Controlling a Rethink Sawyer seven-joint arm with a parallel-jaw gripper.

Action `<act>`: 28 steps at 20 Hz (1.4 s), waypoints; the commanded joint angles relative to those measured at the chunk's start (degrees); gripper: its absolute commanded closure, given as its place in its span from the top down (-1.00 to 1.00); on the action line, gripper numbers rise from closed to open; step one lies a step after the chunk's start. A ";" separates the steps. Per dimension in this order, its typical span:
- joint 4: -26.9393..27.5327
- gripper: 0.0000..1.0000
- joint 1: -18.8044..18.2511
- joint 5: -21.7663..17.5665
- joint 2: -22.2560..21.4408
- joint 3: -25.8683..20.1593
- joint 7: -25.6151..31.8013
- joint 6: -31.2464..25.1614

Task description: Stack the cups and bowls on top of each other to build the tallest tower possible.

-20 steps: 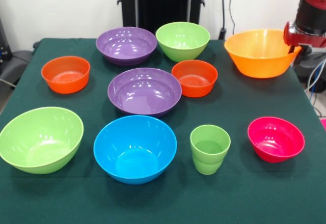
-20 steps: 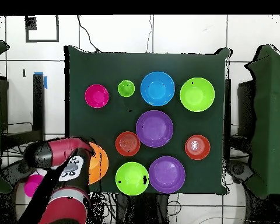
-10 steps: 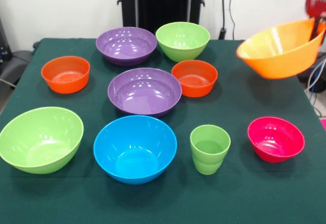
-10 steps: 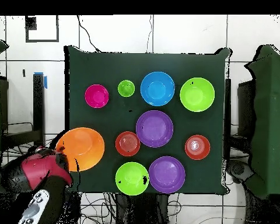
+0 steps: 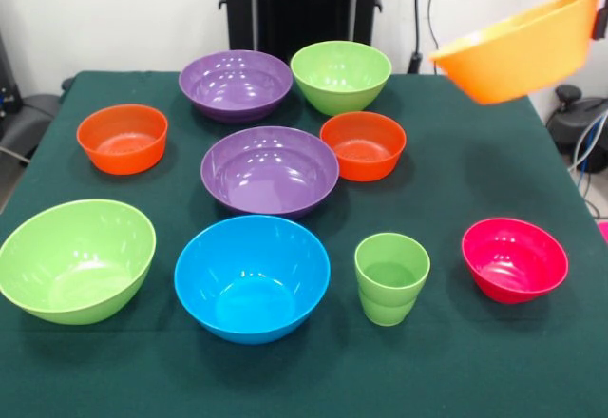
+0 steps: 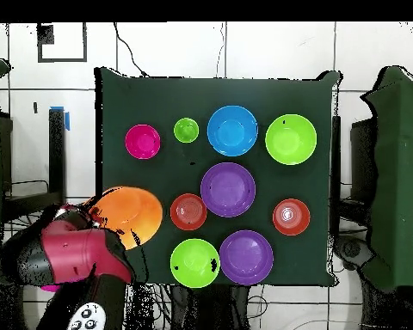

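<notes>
Large glossy orange plastic bowl tilted in the air at two o'clock, eight smaller coloured plastic bowls and light-green tapered plastic cup upright on the cloth.

Gaps betw bowls tight (front cloth open)

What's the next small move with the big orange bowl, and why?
Probably carry the large orange bowl inward over the table. It hangs tilted in the air at the table's edge, held at its rim by the end effector, and nothing is stacked yet.
</notes>
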State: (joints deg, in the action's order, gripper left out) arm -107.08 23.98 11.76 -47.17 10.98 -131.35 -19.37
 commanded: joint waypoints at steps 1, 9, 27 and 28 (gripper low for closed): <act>-0.75 -1.00 -3.51 -5.47 2.02 -6.42 2.68 -3.50; 0.48 -1.00 -3.76 -9.18 3.91 -6.29 2.13 -1.95; 4.49 -1.00 -3.66 -8.07 9.17 -14.08 -1.77 -4.16; 5.31 -1.00 -3.43 -7.95 9.32 -14.14 -1.81 -4.53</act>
State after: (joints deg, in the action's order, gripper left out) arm -106.80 19.05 5.31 -41.30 2.41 -131.35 -19.35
